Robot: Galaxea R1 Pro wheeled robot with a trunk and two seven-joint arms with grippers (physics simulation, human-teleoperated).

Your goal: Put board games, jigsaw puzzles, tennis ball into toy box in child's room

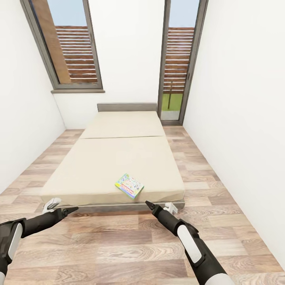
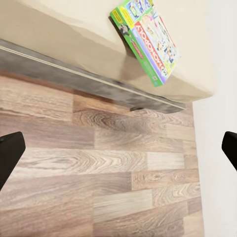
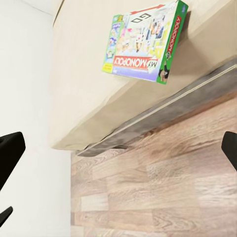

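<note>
One board game (image 1: 129, 185), a pale box with a green edge and a red logo, lies flat on the cream bed (image 1: 99, 166) near its front edge, right of centre. It appears close up in the left wrist view (image 2: 147, 37) and the right wrist view (image 3: 145, 42). My left gripper (image 1: 69, 211) hangs open over the floor in front of the bed's left corner. My right gripper (image 1: 150, 206) is open just short of the bed's edge, below and right of the game. Both are empty. The table, toy box, jigsaw puzzles and tennis ball are out of view.
The bed's dark grey frame (image 1: 118, 207) runs low along the front, with dark feet (image 1: 51, 204) at its corners. Wood-plank floor (image 1: 118, 245) lies between me and the bed. White walls close in on both sides. A window (image 1: 67, 47) and a glass door (image 1: 178, 67) are at the back.
</note>
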